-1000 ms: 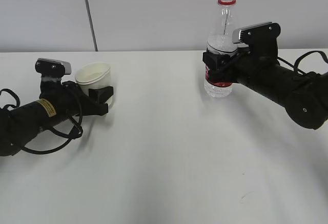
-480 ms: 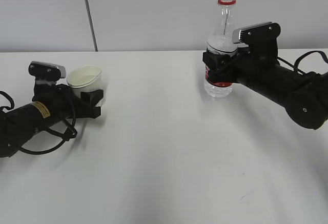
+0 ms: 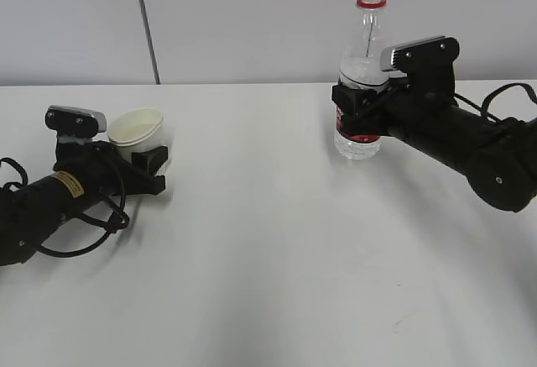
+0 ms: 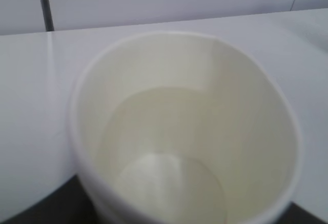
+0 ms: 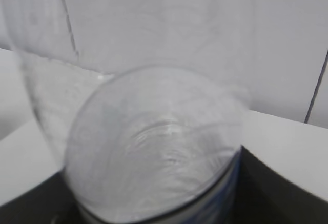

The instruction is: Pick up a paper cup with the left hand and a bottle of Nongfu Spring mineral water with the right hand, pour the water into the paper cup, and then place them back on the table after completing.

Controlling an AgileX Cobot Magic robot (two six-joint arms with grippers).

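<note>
Left tool [image 3: 155, 168] clamped on tilted paper cup [image 3: 138, 128] holding water [image 4: 164, 157]. Right tool [image 3: 348, 102] clamped on upright, uncapped water bottle [image 3: 362, 73] above tabletop [image 3: 268, 258].

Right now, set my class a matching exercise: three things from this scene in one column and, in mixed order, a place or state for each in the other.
Things:
1. paper cup
2. bottle
3. table

Places or states:
A. plain white, under the cup and bottle
B. upright, uncapped, in the right hand
C. tilted, in the left hand

Pairs: 1-C, 2-B, 3-A
</note>
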